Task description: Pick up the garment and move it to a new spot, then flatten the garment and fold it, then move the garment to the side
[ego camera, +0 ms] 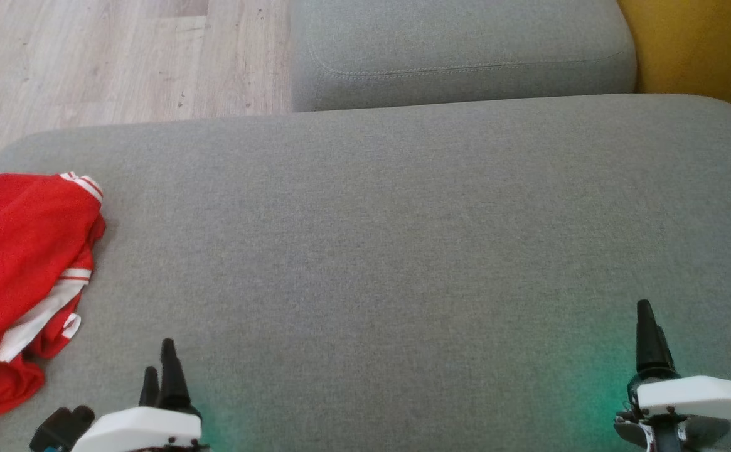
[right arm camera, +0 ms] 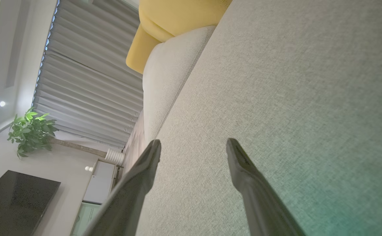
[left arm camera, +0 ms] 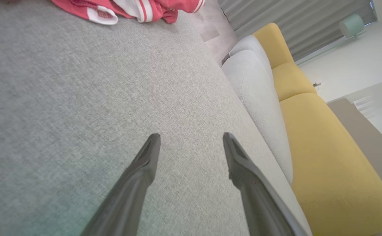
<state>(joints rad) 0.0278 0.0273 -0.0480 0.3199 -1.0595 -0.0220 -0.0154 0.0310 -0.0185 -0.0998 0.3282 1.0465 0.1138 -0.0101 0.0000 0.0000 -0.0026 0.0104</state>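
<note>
Garment (ego camera: 20, 276): red with white striped trim, crumpled in a heap at the left end of the big grey cushion (ego camera: 403, 251). The head view's edge cuts off its left part, so can't tell whether it hangs over the cushion's end.

Left gripper (ego camera: 159, 358): low at the near edge of the cushion, fingers spread, nothing between them. Garment sits to its left and a bit further away. Near but apart, no contact, with a strip of bare grey fabric between. Left wrist view agrees: both fingers (left arm camera: 141, 170) wide apart over plain cushion, garment along the top edge, up and left of the tips, well clear.

Right gripper (ego camera: 647, 333): near edge of the cushion on the right side, well apart from the garment, nearly the whole cushion between them. One finger of it is visible in the head view. The right wrist view gives both, spread wide, empty, over bare fabric.

Faint green tint on the cushion just beside each gripper.

Around: second cushion (ego camera: 459, 56), also grey, butts against the far side of the big one. Yellow sofa (left arm camera: 325, 157) is beyond it to the right, and pale wood floor (ego camera: 89, 56) at upper left. Right wrist view also catches a grey curtain (right arm camera: 89, 82), a potted plant (right arm camera: 30, 131) and a dark TV (right arm camera: 13, 200).
</note>
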